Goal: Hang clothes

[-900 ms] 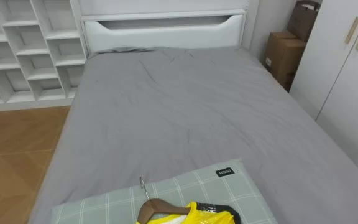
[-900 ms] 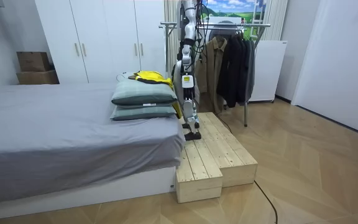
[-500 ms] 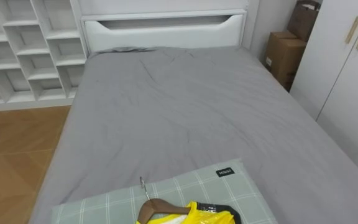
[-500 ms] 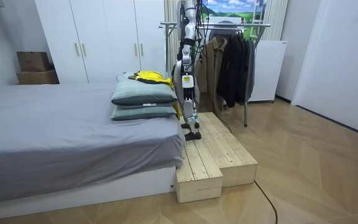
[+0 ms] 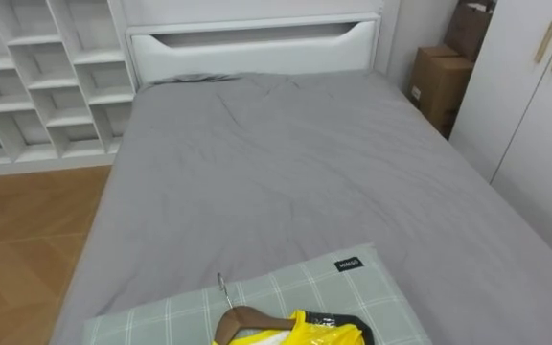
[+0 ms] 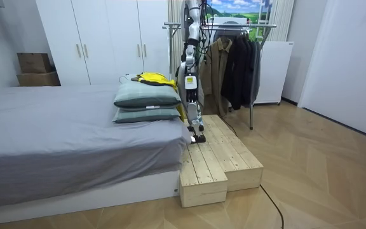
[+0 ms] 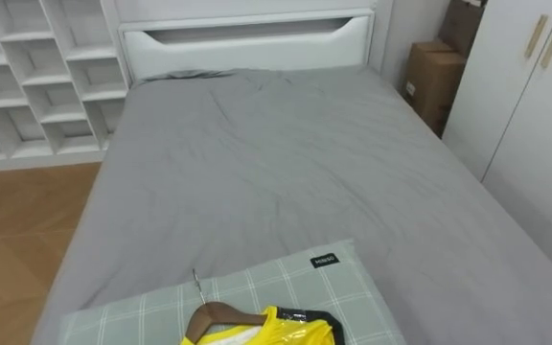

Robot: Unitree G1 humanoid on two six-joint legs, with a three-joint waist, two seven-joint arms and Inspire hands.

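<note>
Fingers off yellow top (image 5: 316,333), w/ wood hanger (image 5: 242,320), atop pillow (image 5: 353,287)

My frame in the room view, seen side on above the bed-side edge of the wooden platform (image 6: 224,159): a slim build in silver-grey and white, with dark sections between. My torso is narrow, and loose dark cables loop about its upper part. At about hip height sits a white block bearing a small yellow-green mark. Below it my lower arms are thin and pale grey, darker at the joints, ending in open grippers with black fingers. A dark cable trails over the floor past the platform's near corner. Screws and print are too small to tell.
</note>
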